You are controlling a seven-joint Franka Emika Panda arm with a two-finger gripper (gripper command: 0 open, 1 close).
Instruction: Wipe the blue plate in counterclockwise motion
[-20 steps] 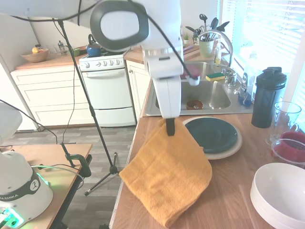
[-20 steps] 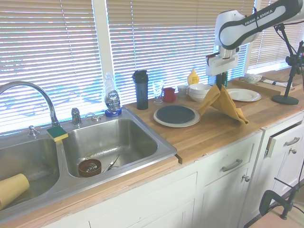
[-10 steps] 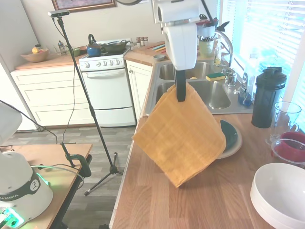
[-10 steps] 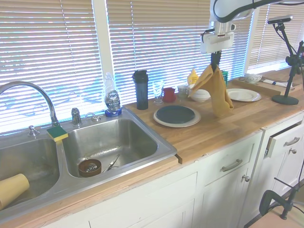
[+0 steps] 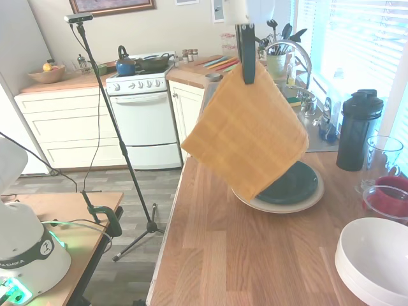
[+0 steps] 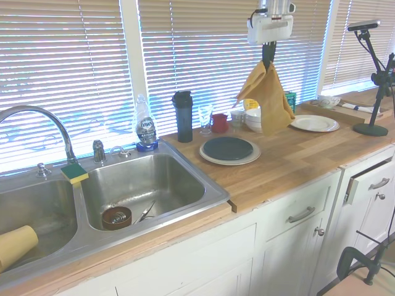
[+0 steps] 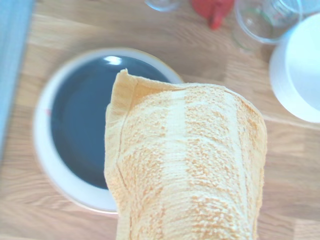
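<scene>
Holding a yellow cloth [image 5: 245, 134] by its top corner, our claw [image 5: 247, 64] hangs high above the counter [image 5: 242, 255], with its two dark fingers pinched tight on the cloth. We can see the cloth drop down from the claw like a big flat diamond, and its bottom tip does not touch anything. From the other side [image 6: 266, 92] it looks folded and narrow, and it dangles in the air over the counter.

Under the cloth we see the blue plate [image 5: 294, 182]. It lies flat on top of a bigger cream plate [image 5: 284, 204], and both sit on the wooden counter. In the wrist view the cloth [image 7: 185, 170] hangs in front of part of the blue plate [image 7: 80, 130], and the cream plate [image 7: 42, 155] shows as a pale ring around it.

Past the plates, near the window, we see a black bottle [image 5: 358, 131], a clear glass [image 5: 381, 156] and a red cup [image 5: 389, 194]. White bowls [image 5: 376, 258] sit stacked at the near end of the counter. At the far end is the sink [image 6: 139, 188], with a green and yellow sponge [image 6: 74, 172] on its edge and a soap bottle [image 6: 145, 126] behind it.
</scene>
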